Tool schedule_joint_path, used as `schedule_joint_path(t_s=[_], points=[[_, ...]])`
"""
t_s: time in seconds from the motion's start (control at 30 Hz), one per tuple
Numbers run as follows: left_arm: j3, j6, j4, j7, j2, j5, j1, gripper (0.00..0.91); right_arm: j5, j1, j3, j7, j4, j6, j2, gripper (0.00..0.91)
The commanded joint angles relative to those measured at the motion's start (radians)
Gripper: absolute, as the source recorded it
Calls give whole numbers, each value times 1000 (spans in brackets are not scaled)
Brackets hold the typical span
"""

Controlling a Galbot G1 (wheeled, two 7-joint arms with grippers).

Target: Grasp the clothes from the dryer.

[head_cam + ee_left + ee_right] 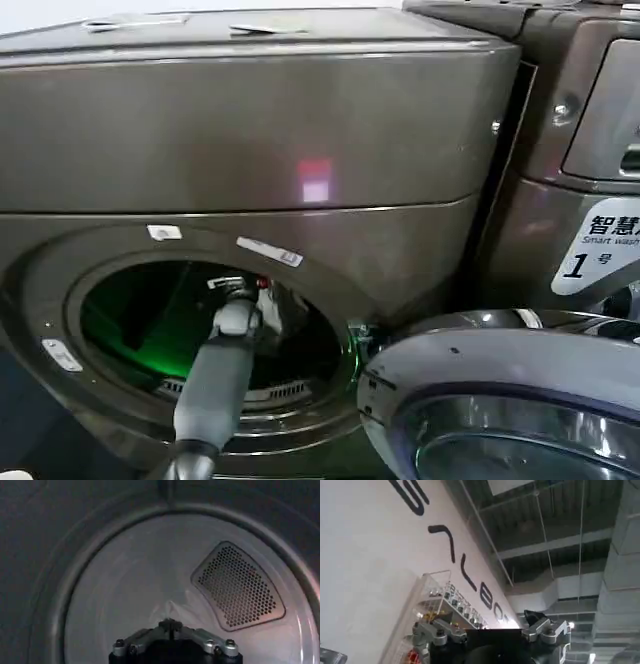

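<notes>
The dryer (pixel 250 130) is a big bronze-brown machine whose round porthole (pixel 200 330) stands open. My left arm reaches through the porthole, and the left gripper (pixel 243 290) is deep in the drum. In the left wrist view the left gripper (pixel 171 625) has its fingertips pressed together. A pale fold of the clothes (pixel 176 611) rises in a peak right at those tips, in front of the drum's back wall. My right gripper (pixel 479 626) is open, holds nothing, and points up at a wall and ceiling, away from the dryer.
The dryer's silver-rimmed glass door (pixel 500 400) hangs open at the lower right, close beside my left arm. A second machine (pixel 590 150) with a "1" sticker stands to the right. A perforated vent panel (pixel 237 586) sits on the drum's back wall.
</notes>
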Motion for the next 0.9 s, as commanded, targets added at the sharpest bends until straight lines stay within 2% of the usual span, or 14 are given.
schedule_joint_path(t_s=[0.03,0.9], points=[[-7,-3,-25,5,0,-8,23,0,1,-1,0,3,1,5,0,907],[-2,1,24,44,2,-13,-17,0,-22,6,14,-5,-26,1,-9,907]])
